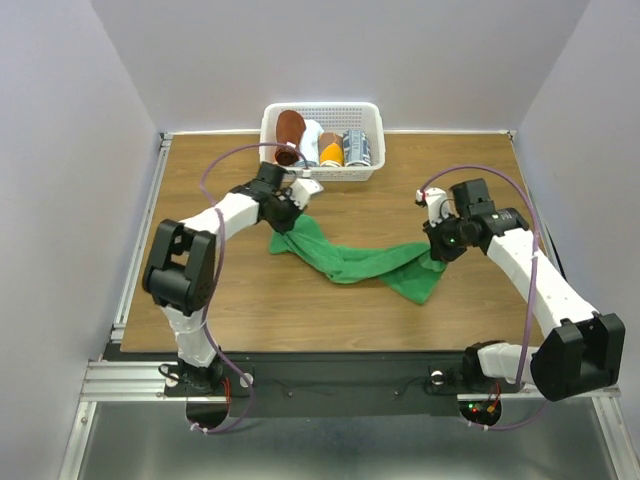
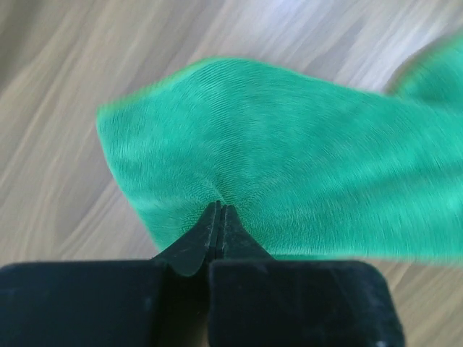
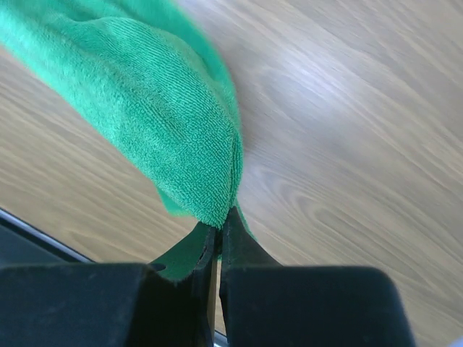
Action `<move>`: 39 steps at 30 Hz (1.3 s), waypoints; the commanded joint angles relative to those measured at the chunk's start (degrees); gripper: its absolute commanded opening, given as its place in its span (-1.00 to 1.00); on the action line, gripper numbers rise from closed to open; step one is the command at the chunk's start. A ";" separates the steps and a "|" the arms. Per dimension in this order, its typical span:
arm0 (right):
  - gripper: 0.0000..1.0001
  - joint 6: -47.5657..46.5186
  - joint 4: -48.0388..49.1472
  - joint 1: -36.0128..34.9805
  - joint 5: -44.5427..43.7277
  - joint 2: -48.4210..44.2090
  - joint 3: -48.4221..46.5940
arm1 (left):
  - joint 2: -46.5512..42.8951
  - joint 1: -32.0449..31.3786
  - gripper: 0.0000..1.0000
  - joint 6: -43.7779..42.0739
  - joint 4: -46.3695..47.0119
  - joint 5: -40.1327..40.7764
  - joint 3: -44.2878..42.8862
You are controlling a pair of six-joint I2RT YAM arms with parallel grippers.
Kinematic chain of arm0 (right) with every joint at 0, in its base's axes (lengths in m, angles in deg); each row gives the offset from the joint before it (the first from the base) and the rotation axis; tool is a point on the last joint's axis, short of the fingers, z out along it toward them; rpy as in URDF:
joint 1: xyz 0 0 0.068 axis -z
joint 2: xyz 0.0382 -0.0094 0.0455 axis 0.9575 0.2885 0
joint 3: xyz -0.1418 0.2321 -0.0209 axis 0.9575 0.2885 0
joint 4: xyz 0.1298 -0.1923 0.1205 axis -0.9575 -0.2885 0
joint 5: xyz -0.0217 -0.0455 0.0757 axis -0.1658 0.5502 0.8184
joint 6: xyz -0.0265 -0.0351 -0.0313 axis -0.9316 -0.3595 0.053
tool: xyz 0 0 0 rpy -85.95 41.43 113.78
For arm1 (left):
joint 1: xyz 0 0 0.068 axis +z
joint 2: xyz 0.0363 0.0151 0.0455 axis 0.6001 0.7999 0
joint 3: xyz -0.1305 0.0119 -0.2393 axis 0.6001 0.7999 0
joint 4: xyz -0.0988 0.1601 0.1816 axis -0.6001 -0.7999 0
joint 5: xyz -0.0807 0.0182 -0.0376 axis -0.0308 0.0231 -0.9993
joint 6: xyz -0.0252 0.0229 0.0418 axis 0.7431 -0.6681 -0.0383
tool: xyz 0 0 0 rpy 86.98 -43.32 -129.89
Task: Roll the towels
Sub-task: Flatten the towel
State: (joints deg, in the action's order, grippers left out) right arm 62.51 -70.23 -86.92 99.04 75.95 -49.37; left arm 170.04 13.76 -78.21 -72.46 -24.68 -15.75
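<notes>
A green towel (image 1: pixel 355 260) is stretched in a sagging band across the middle of the wooden table. My left gripper (image 1: pixel 287 215) is shut on its left end; in the left wrist view the jaws (image 2: pixel 220 206) pinch the green cloth (image 2: pixel 289 166). My right gripper (image 1: pixel 438 250) is shut on the right end; in the right wrist view the jaws (image 3: pixel 222 220) grip a fold of the towel (image 3: pixel 159 123), which hangs a little above the wood. The towel's lower right corner droops to the table.
A white basket (image 1: pixel 368 170) stands at the back centre, holding several things: brown (image 1: pixel 290 135), white (image 1: pixel 312 140), orange (image 1: pixel 331 150) and grey (image 1: pixel 356 148). The table's front edge and black rail run below the arms.
</notes>
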 commanded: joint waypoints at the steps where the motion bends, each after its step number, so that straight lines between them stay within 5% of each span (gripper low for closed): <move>1: -0.99 -6.55 -1.57 4.62 -2.90 -2.07 -2.26 | -10.36 5.26 -1.00 -1.50 -7.80 4.12 2.28; 5: -0.99 -8.92 -1.57 7.89 -2.99 -0.41 -2.26 | -14.06 8.70 -1.00 -1.14 -10.28 6.23 6.24; 7: -0.99 -9.28 -1.66 8.42 -1.51 1.52 -2.52 | -16.95 10.28 -0.98 -4.81 -10.90 0.38 9.48; 8: -0.99 -9.37 -1.75 8.51 -0.80 2.14 -2.61 | -17.49 10.46 -0.68 -6.84 -11.42 -1.92 10.63; 12: -0.99 -11.04 -3.68 8.51 3.94 5.22 -3.14 | -20.21 10.46 -0.12 -17.65 -16.34 -9.05 15.72; 15: -0.99 -13.24 -5.26 8.51 6.06 6.89 -2.96 | -21.71 10.81 0.07 -19.08 -14.96 -7.83 16.62; 20: -0.99 -12.80 -5.35 8.51 6.59 7.42 -3.58 | -26.27 13.62 0.11 -22.13 -15.64 -12.04 14.42; 25: -0.99 -11.75 -5.26 8.51 6.33 8.47 -4.81 | -26.64 13.62 0.01 -40.48 -26.10 -11.09 16.61; 29: -0.99 -10.87 -5.26 8.51 6.50 9.53 -5.86 | -27.42 13.19 0.01 -46.22 -25.76 -8.80 20.57; 39: -0.99 -10.78 -5.35 8.51 5.19 11.55 -7.88 | -20.93 6.77 0.05 -41.93 -10.47 -2.38 23.83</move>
State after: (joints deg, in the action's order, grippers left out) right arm 51.71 -75.38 -78.82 104.24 87.49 -54.57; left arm 146.72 21.89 -120.81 -88.70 -29.44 7.96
